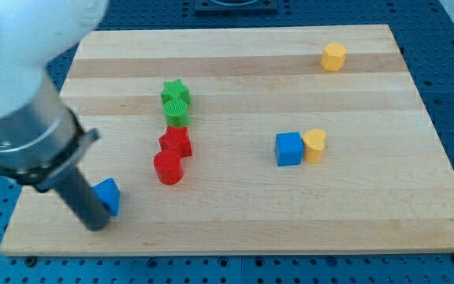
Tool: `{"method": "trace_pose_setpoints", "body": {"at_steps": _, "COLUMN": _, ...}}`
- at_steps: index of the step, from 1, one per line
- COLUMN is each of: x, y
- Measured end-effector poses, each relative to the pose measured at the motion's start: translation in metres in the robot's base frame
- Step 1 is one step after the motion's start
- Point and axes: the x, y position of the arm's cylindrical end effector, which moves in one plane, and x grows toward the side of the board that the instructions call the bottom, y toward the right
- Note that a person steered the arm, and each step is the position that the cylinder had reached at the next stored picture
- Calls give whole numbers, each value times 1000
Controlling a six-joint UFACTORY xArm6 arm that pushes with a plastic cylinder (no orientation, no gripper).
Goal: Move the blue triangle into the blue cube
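Note:
The blue triangle (pixel 108 194) lies near the board's lower left corner. My tip (pixel 97 226) rests on the board just to its left and below, touching or almost touching it. The blue cube (pixel 288 149) sits right of the board's centre, far to the right of the triangle. A yellow heart-shaped block (pixel 314 145) touches the cube's right side.
A green star (pixel 175 92) and a green cylinder (pixel 176 112) stand together left of centre, with a red star (pixel 176 141) and a red cylinder (pixel 168 168) below them. A yellow hexagonal block (pixel 333 57) is at the top right. The arm's body (pixel 22 87) covers the upper left corner.

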Motion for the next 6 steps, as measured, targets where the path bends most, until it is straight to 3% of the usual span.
{"method": "trace_pose_setpoints", "body": {"at_steps": 1, "x": 8, "y": -3}}
{"method": "trace_pose_setpoints", "body": {"at_steps": 3, "x": 8, "y": -74}}
{"method": "trace_pose_setpoints", "body": {"at_steps": 4, "x": -28, "y": -73}}
{"method": "trace_pose_setpoints", "body": {"at_steps": 6, "x": -31, "y": -39}}
